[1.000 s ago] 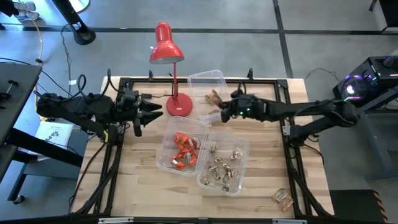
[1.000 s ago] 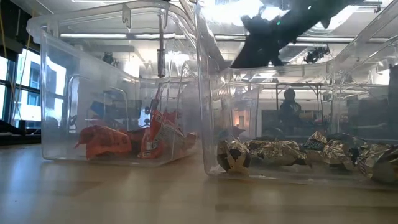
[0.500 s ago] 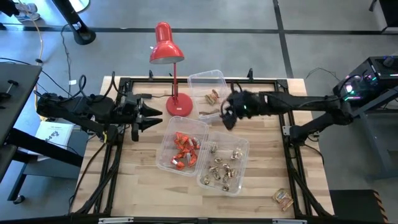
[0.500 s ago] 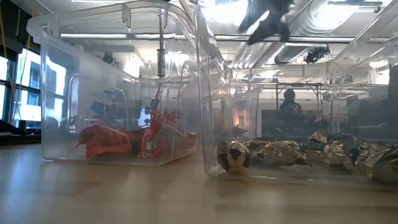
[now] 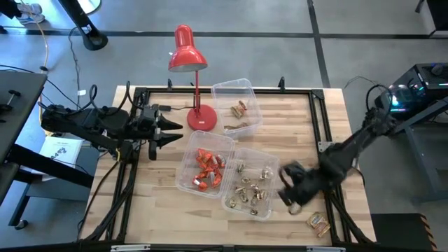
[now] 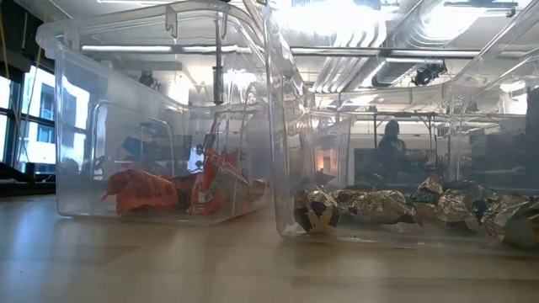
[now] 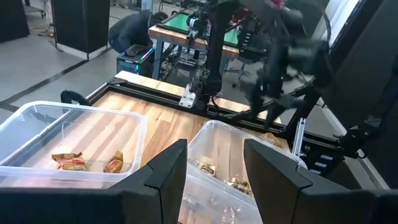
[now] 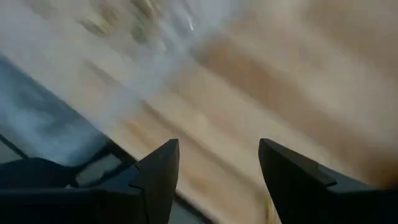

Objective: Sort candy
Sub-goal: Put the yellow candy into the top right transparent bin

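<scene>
Red-orange candy lies in a clear tub, and gold-silver candy fills the tub beside it. Two brown-orange sweets lie in the far tub. Two more loose sweets rest on the table's near right corner. My right gripper hovers open over bare wood, right of the gold-silver tub and up-left of those loose sweets; its wrist view shows nothing between the fingers. My left gripper waits open at the table's left, by the lamp's base.
A red desk lamp stands at the far middle, its base between my left gripper and the far tub. A black frame rail runs along the table's right side. Bare wood lies along the near edge.
My right gripper has swung from above the far tub toward the table's near right, across the gold-silver tub, leaving the low view. A brown-orange sweet now lies in the far tub's near part, where the gripper stood.
</scene>
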